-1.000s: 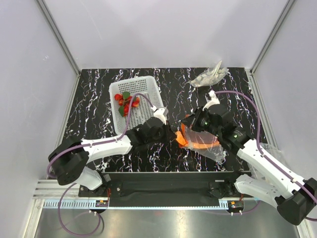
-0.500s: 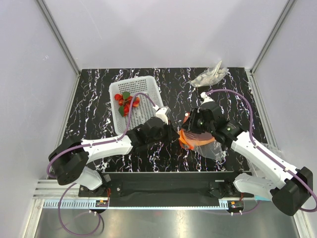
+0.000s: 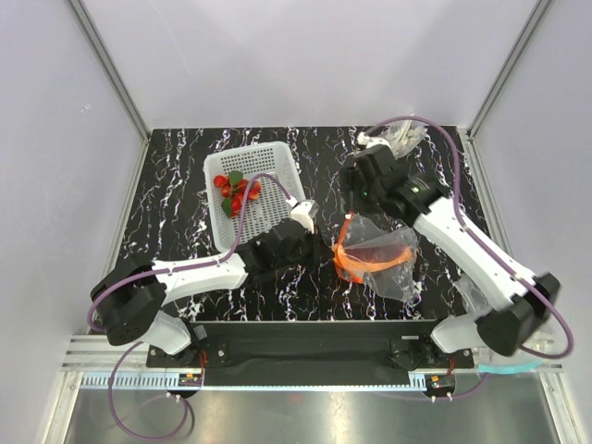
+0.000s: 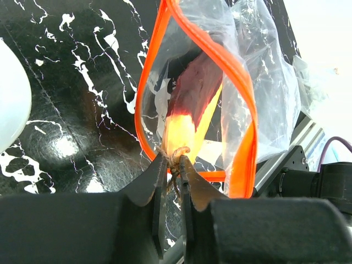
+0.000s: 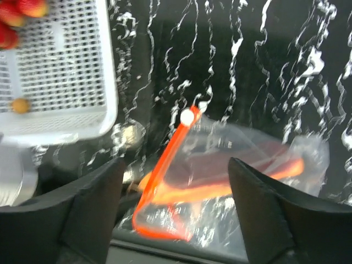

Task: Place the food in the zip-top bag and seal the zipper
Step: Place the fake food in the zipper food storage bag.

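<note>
Bag [image 3: 393,257] holds a red-orange piece [image 4: 192,93], basket [image 3: 277,162] strawberries [image 3: 238,190]; left jaws pinch the bagged piece's stem end, right jaws gape.

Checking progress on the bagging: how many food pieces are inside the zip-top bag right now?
1: a long red-orange piece lies inside the zip-top bag. The other red pieces sit in the white basket. Smaller ones could be hidden.

Blurred food [image 5: 30,6] (cropped at corner)
</note>
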You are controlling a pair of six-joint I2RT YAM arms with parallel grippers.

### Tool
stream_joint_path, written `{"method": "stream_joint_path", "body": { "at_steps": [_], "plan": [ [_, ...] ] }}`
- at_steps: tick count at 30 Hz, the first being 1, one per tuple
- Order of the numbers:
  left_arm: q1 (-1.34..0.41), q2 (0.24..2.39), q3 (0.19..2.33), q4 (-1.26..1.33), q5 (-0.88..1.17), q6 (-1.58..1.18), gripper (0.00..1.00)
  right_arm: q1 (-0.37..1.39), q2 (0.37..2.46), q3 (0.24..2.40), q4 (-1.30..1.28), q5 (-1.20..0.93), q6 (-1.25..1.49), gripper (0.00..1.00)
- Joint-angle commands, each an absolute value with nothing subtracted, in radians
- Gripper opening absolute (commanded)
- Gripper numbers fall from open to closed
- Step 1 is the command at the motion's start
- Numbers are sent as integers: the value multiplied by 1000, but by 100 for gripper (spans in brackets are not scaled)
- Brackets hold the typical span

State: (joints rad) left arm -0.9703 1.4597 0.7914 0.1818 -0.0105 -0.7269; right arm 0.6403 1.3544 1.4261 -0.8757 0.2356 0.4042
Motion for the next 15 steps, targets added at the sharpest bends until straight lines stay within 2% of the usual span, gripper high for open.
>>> {"method": "stream_joint_path", "body": {
  "at_steps": [1, 8, 15],
  "plan": [
    [-976, 1451, 793, 256, -21, -696, 13, 640, 1479, 1543, -988, 311, 284, 84],
    [-976, 1440, 795, 261, -18, -692, 13, 640, 1676, 1644, -1048, 302, 258, 91],
    [-976, 1422, 792, 259, -25, -686, 12, 640, 1732, 1621, -1080, 278, 278, 94]
  ]
}}
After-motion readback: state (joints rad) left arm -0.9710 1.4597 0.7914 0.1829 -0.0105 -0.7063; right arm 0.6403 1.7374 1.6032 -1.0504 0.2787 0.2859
